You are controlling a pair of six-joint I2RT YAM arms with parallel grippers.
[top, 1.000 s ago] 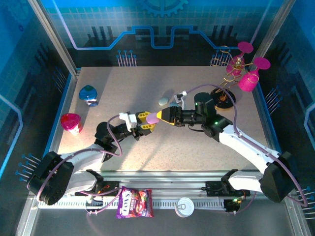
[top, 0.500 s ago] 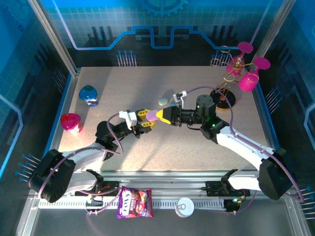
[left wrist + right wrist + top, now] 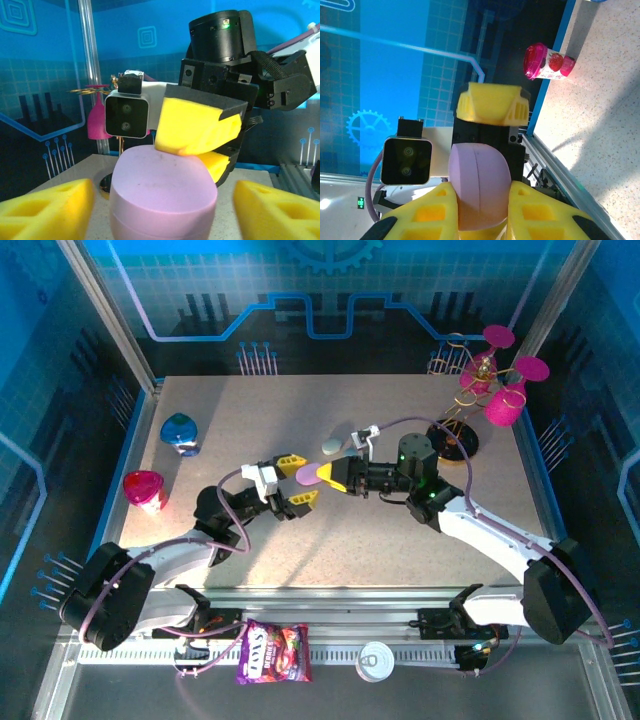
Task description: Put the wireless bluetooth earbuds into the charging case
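A closed pastel purple charging case (image 3: 308, 476) hangs above the middle of the table between the two arms. My right gripper (image 3: 328, 476) is shut on it from the right. In the right wrist view the case (image 3: 479, 185) is pinched between that gripper's (image 3: 480, 215) yellow fingers (image 3: 427, 220). My left gripper (image 3: 298, 481) is open, one finger on each side of the case and apart from it. In the left wrist view the case (image 3: 162, 195) sits in the gap of my left gripper (image 3: 162, 215). The earbuds are out of view.
A pale pebble-shaped case (image 3: 332, 446) lies behind the grippers. A blue tub (image 3: 180, 432) and a pink yogurt cup (image 3: 145, 490) stand at the left. A gold stand with pink glasses (image 3: 490, 390) is at the back right. A snack bag (image 3: 273, 652) and a can (image 3: 378, 660) lie on the front rail.
My right gripper closed on the purple case while the left still held it. The left gripper then opened and let go; the case stays in the right gripper.
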